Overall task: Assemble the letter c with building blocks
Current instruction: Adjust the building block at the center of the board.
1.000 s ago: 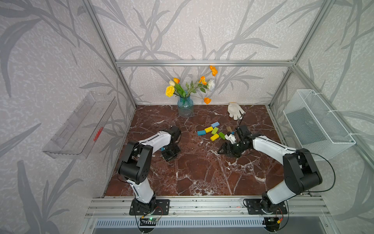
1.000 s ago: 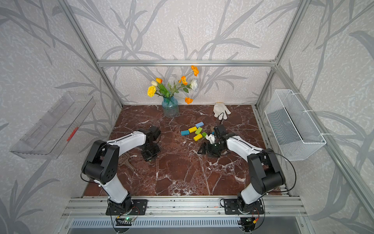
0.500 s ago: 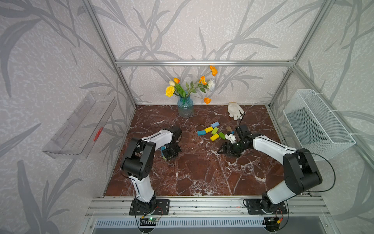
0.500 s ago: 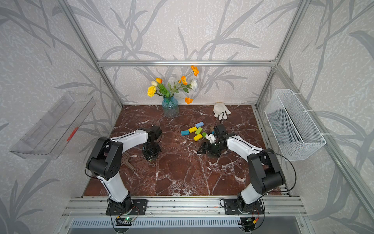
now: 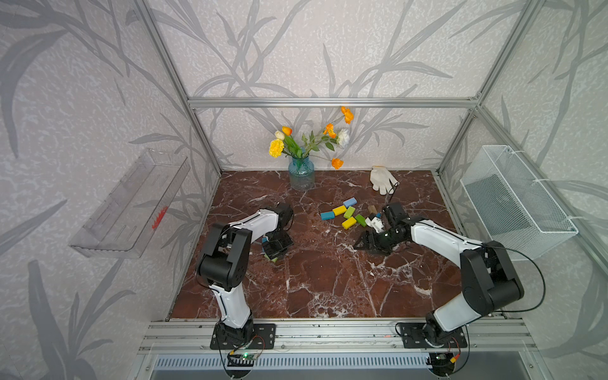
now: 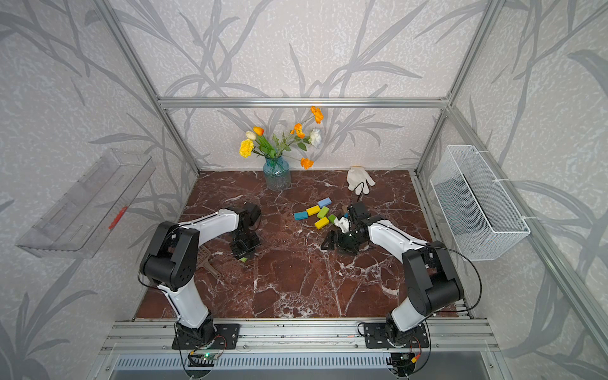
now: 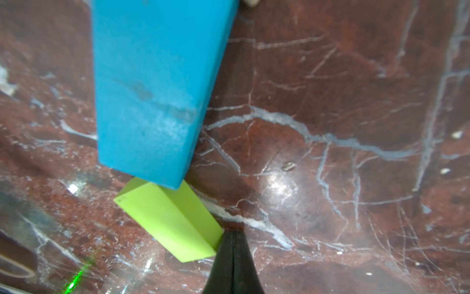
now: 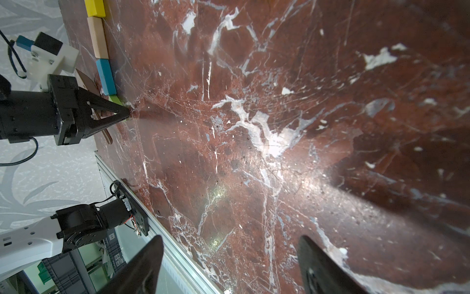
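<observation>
In the right wrist view a row of building blocks lies end to end: yellow, tan, teal, lime green. My left gripper is shut and empty, its tip against the end of the lime green block, which meets the teal block at an angle. In both top views this arm hides most of the row; a green corner shows under the left gripper, and in the top left view a bit of the teal block too. My right gripper is open over bare marble, near the loose blocks.
Loose blue, yellow, teal, green and brown blocks lie at the back right. A flower vase and white glove stand by the back wall. A wire basket hangs on the right wall.
The left arm's elbow has swung slightly to the right while its shut gripper stays at the green block. The right arm has not moved.
</observation>
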{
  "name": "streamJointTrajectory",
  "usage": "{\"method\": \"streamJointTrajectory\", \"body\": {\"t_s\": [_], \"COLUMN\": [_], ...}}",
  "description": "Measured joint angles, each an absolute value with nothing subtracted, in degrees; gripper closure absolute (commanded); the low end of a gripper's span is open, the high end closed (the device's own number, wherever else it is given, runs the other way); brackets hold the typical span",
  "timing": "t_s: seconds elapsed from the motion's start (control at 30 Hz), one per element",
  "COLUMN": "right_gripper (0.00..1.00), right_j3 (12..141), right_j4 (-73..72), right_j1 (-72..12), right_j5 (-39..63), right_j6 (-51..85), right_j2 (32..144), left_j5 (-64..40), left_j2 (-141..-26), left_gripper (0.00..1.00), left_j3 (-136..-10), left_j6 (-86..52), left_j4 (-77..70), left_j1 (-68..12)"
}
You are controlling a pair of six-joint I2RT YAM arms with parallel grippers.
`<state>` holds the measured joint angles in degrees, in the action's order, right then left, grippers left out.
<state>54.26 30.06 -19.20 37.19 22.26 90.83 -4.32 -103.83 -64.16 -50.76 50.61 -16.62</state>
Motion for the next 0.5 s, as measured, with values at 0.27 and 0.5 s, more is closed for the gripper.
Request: {"method": "streamJointTrajectory", "body": {"t_s": [0.27,0.5], "right_gripper": [0.18,0.18], "right_j3": [54.3,54.3], "right_j4": [30.1,30.0], "right_j1": [-19.2,-19.2], "right_j5": [37.2,37.2], "right_j6": [22.3,22.7], "right_j2": [90.8,90.8], "left_j5": [-4.1,-4.2], "left_j2": [-103.8,-103.7], "left_gripper": [1.00,1.00], "left_j3": [-64.2,-64.8], "left_j6": [-49.4,-48.0], "left_j4": [50.7,50.9], "left_j1": [-15.3,-16.0]}}
